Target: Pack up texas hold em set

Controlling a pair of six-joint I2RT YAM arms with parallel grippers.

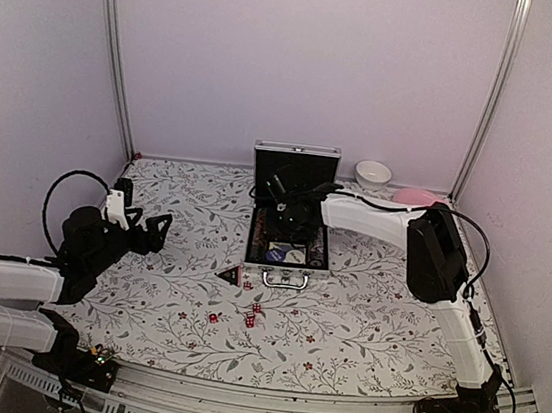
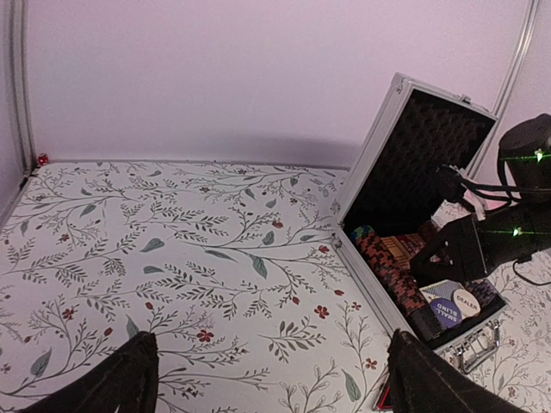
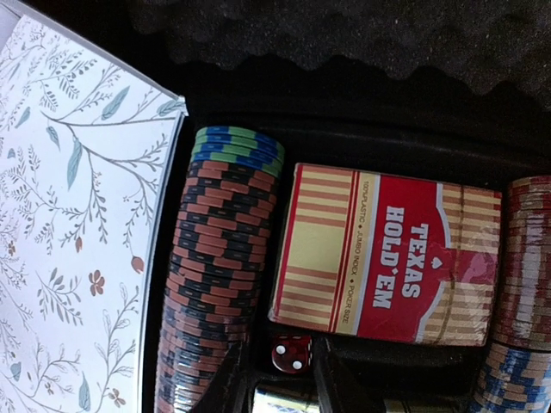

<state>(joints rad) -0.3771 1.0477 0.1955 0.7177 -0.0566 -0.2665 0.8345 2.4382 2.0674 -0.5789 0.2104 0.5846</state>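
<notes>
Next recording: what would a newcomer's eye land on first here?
The open silver case at mid-table, lid up, with the right arm reaching in. Inside, a red Texas Hold'em card pack lies between chip stacks, with a red die just below it, between the fingers of the right claw. More dice and a black triangle lie loose on the floral table in front.
</notes>
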